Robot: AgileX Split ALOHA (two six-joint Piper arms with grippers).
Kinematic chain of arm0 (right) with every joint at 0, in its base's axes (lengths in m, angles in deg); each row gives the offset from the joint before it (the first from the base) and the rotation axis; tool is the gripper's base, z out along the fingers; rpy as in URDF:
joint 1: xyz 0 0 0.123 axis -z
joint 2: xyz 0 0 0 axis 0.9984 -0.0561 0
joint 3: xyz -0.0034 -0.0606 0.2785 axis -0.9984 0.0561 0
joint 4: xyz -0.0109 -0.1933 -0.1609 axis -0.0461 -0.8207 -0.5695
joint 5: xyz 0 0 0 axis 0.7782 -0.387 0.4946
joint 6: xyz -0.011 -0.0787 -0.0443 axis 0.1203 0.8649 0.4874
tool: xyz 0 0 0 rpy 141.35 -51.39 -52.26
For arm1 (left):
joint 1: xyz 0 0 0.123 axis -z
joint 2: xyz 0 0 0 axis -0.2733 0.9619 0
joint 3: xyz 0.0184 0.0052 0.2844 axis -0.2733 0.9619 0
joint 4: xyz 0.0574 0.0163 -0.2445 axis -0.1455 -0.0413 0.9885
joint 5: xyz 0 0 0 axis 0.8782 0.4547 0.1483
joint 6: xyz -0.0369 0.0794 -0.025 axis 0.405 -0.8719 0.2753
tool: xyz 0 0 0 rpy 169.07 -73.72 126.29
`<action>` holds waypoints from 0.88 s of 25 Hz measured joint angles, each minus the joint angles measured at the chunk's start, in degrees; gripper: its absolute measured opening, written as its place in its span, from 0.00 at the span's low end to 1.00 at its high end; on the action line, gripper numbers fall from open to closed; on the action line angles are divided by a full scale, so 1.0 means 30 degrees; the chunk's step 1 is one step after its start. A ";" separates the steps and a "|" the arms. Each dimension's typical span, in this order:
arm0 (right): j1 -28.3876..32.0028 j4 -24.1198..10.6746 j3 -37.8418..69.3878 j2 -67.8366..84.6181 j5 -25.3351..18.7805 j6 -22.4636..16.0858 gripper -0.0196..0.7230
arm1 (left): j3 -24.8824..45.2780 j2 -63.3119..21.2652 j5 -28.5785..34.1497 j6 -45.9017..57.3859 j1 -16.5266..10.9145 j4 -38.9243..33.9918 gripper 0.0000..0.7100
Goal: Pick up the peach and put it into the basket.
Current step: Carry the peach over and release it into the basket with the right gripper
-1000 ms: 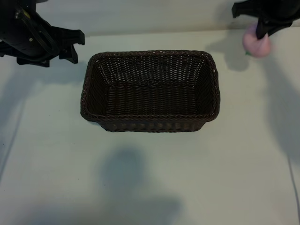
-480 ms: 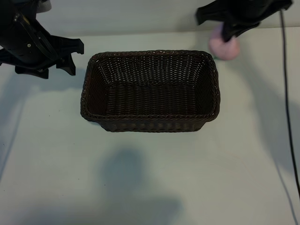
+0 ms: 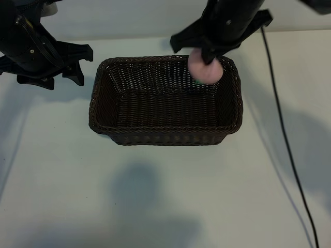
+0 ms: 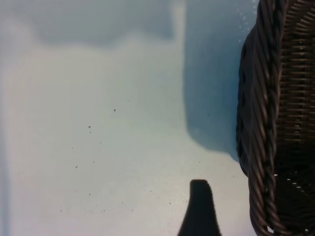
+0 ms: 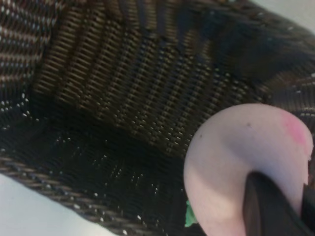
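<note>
Exterior view, left to right. My left claw (image 3: 72,57) hovers over the pale bench (image 3: 155,196) just beside the left end of the basket, its jaws spread wide and holding nothing; in its wrist view one dark fingertip (image 4: 199,209) shows over bare bench next to the braided rim.

Centre: the large rectangular dark brown woven wicker basket (image 3: 165,132) with rounded corners and sloped sides stands on the bench; no other object shows inside it.

Right of centre: my right claw (image 3: 207,54) is pinched narrow on the small round pale-pink toy peach (image 3: 205,71), which hangs over the basket's far right portion, inside the rim line. The right wrist view confirms this: the peach (image 5: 241,167), with a green leaf mark at its underside, sits against my finger above the woven interior (image 5: 123,98).

Risk, as I judge it: the peach hangs close to the far wall, so an early release could let it strike the rim and bounce out onto the bench. Being round, it may also roll within the basket after landing. Lowering too fast could push my fingers into the wicker and shift the basket.

Change: a second ago the peach was beyond the basket's right end, over the bench; half a second ago it was at the far right corner. The left claw has barely moved.
</note>
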 joint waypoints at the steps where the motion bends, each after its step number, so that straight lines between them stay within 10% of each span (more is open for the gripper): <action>1: -0.0022 0.0067 0.0000 -0.0356 0.0054 0.0000 0.08 | 0.0000 0.0000 0.0000 0.0000 0.0000 0.0000 0.75; 22: -0.1872 0.0176 0.0000 -0.4783 0.1986 0.0534 0.13 | 0.0000 0.0000 0.0000 0.0041 0.0000 -0.0018 0.75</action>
